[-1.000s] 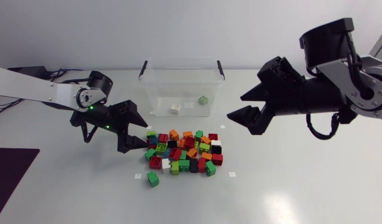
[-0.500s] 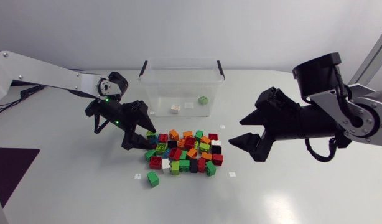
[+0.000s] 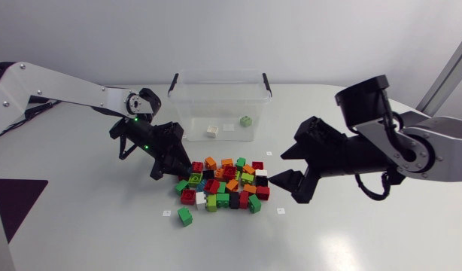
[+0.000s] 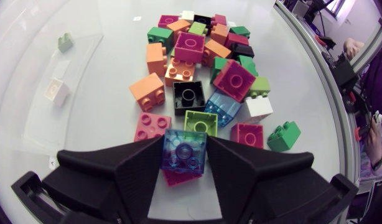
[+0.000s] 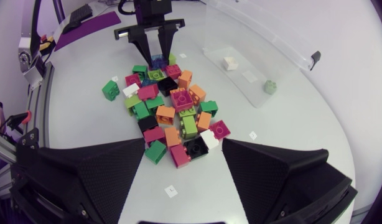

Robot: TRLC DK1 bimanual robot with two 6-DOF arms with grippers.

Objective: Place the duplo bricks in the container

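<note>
A pile of coloured duplo bricks (image 3: pixel 223 183) lies in front of the clear plastic container (image 3: pixel 220 74). In the container are a white brick (image 3: pixel 212 131) and a pale green brick (image 3: pixel 246 120). My left gripper (image 3: pixel 174 167) is down at the pile's left edge. In the left wrist view it (image 4: pixel 185 155) is shut on a translucent blue brick (image 4: pixel 185 149) that rests on a pink one, both fingers pressing its sides. My right gripper (image 3: pixel 287 177) stands open just right of the pile, nothing between its fingers (image 5: pixel 91 168).
One green brick (image 3: pixel 185 217) lies apart, in front of the pile's left corner. Small white markers (image 3: pixel 280 211) dot the table around the pile. The container has black handles (image 3: pixel 173 81) at both ends.
My left arm has come forward to the pile's left edge and its fingers have drawn together onto the translucent blue brick. My right arm has moved down and left toward the pile, still open.
</note>
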